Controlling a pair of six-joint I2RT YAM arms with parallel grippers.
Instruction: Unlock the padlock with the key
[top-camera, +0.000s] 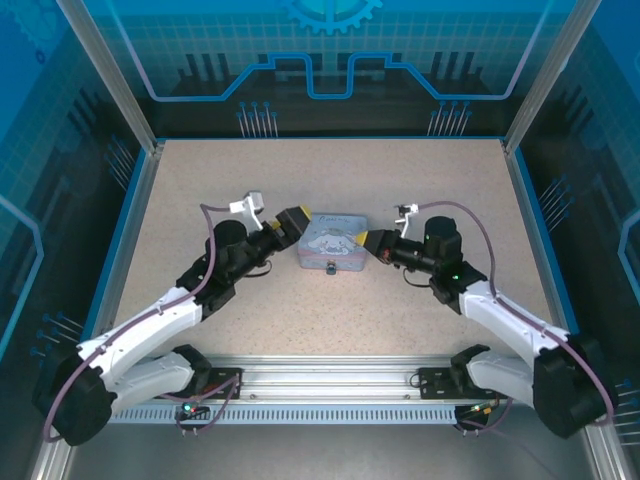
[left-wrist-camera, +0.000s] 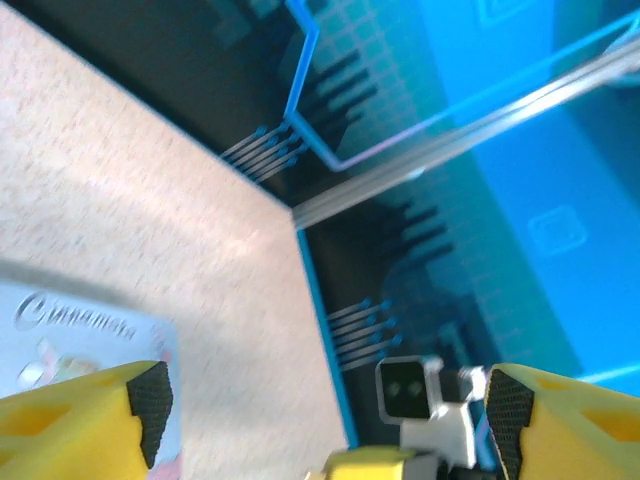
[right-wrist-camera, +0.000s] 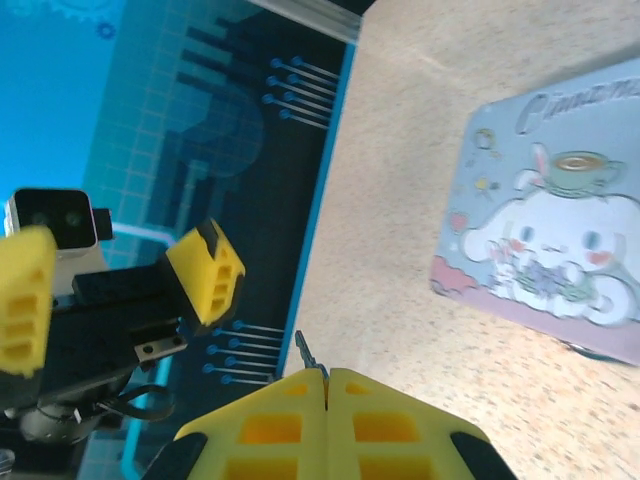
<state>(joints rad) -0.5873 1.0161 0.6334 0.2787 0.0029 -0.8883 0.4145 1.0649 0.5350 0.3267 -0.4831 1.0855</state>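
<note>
Pale blue tin (top-camera: 331, 243) with white cartoon print, speckled beige table (top-camera: 420, 180), yellow black-padded left claw (left-wrist-camera: 328, 408), dark key (right-wrist-camera: 305, 350)

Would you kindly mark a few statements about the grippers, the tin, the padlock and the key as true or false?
1. The left gripper stands open with nothing between its fingers. True.
2. The right gripper is open. False: it is shut on the key.
3. The tin lies between the two grippers. True.
4. The padlock sits at the tin's far edge. False: it sits at the near edge, toward the arm bases.
</note>
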